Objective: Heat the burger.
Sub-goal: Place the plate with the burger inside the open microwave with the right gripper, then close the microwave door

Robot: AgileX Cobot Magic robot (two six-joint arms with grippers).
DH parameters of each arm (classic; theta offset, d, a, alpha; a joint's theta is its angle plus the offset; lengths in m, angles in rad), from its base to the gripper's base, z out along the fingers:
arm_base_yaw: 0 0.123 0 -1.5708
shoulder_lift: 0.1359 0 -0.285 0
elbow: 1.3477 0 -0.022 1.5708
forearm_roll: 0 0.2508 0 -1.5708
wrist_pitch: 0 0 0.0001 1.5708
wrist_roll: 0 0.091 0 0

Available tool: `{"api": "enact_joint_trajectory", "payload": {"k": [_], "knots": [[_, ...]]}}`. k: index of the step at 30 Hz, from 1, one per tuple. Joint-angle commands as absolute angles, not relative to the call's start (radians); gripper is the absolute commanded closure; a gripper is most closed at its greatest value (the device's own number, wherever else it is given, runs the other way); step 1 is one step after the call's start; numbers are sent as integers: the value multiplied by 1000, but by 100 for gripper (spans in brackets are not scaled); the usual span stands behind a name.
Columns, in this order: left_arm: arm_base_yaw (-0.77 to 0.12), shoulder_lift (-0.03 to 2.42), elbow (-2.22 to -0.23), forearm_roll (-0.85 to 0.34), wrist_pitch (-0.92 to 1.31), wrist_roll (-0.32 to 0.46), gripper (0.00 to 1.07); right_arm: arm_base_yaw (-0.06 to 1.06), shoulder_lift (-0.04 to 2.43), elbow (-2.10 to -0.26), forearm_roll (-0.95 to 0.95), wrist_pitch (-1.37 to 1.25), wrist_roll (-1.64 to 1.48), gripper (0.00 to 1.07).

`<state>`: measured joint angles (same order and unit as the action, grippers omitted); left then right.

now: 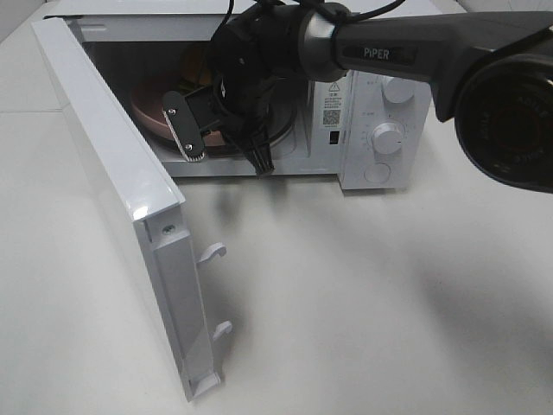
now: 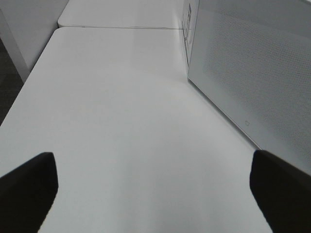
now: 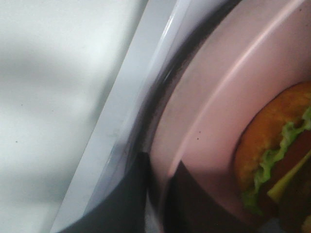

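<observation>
While the microwave's [image 1: 410, 147] door [image 1: 112, 164] stands swung wide, I have open table [image 1: 363, 303] in front of the microwave, out to the door's latch edge. "PiPER" is printed on the right arm [image 1: 378, 54]; the stickers on the microwave's panel are too small to read. Inside the microwave sits the pink plate [image 3: 214, 97], its rim pinched by my nearly closed right gripper [image 3: 160, 199]. The burger [image 3: 277, 145] lies on that plate. My left gripper [image 2: 153, 194] hangs beside the microwave door, spread fully, holding nothing.
</observation>
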<state>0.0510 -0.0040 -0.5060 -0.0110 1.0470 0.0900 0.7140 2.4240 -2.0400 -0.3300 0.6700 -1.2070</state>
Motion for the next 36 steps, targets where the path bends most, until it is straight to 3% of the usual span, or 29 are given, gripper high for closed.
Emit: {"api": "enact_joint_trajectory", "payload": {"k": [1, 8, 14, 17, 18, 20, 21, 22, 23, 26, 29, 36], "knots": [[47, -24, -505, -12, 1047, 86, 4, 711, 2420, -2055, -350, 632, -1205, 105], [47, -24, -505, -12, 1047, 86, 4, 711, 2420, -2055, -350, 635, -1201, 102], [47, -24, -505, -12, 1047, 86, 4, 711, 2420, -2055, -351, 637, -1195, 90], [47, -24, -505, -12, 1047, 86, 4, 711, 2420, -2055, -351, 637, -1183, 79], [47, -24, -505, -12, 1047, 86, 4, 711, 2418, -2055, -350, 639, -1173, 67], [47, -24, -505, -12, 1047, 86, 4, 711, 2417, -2055, -350, 642, -1165, 63], [47, -24, -505, -12, 1047, 86, 4, 711, 2417, -2055, -348, 647, -1151, 52], [47, -24, -505, -12, 1047, 86, 4, 711, 2417, -2055, -348, 647, -1151, 52], [47, -24, -505, -12, 1047, 86, 4, 711, 2417, -2055, -347, 658, -1148, 44], [47, -24, -505, -12, 1047, 86, 4, 711, 2416, -2055, -343, 679, -1148, 33], [47, -24, -505, -12, 1047, 86, 4, 711, 2405, -2055, -329, 695, -1151, 29], [47, -24, -505, -12, 1047, 86, 4, 711, 2378, -2055, -273, 712, -1184, 31]]}}
